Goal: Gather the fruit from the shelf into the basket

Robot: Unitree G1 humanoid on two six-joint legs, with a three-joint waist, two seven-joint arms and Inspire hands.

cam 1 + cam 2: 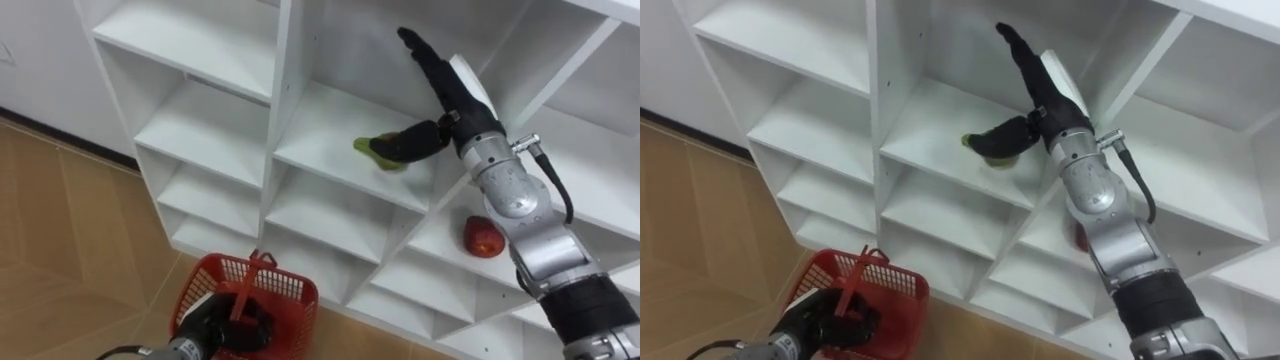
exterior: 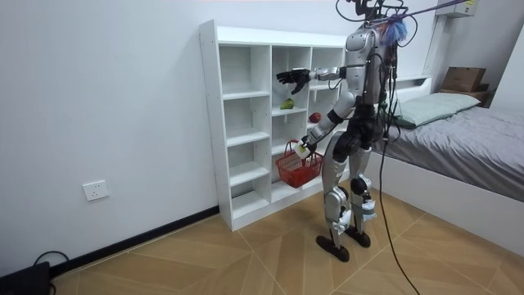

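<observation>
Low at 7 o'clock in the left eye view, the left hand [image 1: 235,325] has its fingers curled round the handle of the red basket [image 1: 285,290]; the basket hangs before the white closet [image 1: 200,130]; at 1 o'clock the right hand [image 1: 445,85] reaches into a middle compartment, fingers straight and close together, thumb spread out across the green fruit [image 1: 375,152] lying on that shelf; a red fruit [image 1: 483,237] lies one shelf lower, at 4 o'clock from the green one.

Room view: the robot stands upright facing the closet; a bed [image 2: 467,139] lies behind it at 3 o'clock; basket low, right arm raised level.

Right eye view: fingers wrapped on the handle at 7 o'clock; thumb over the green fruit near centre.
</observation>
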